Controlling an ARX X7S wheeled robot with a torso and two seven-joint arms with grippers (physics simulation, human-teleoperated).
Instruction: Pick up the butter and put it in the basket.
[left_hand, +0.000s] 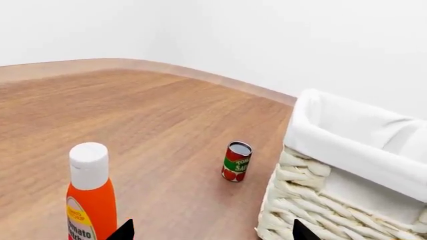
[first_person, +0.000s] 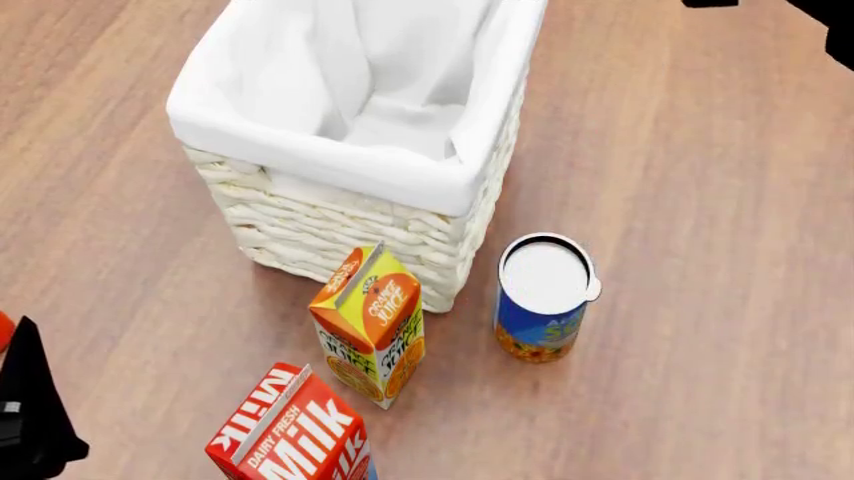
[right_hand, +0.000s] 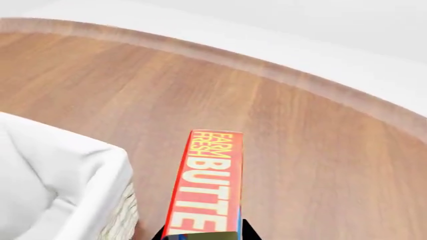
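Seemingly pinched in the right gripper (right_hand: 202, 234), butter (right_hand: 205, 185) reading "FARM FRESH BUTTER", beside basket (right_hand: 73, 200), left gripper (left_hand: 210, 231) spread.

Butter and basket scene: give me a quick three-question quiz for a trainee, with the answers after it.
1. True or false: the butter already lies inside the basket.
2. In the head view, which item stands closest to the basket's near corner? A) milk carton B) juice carton C) ketchup bottle
3. Fill in the blank: the left gripper has its fingers ____, with nothing between them.

Key: 1 false, it is still outside, beside the rim; 2 B; 3 open.
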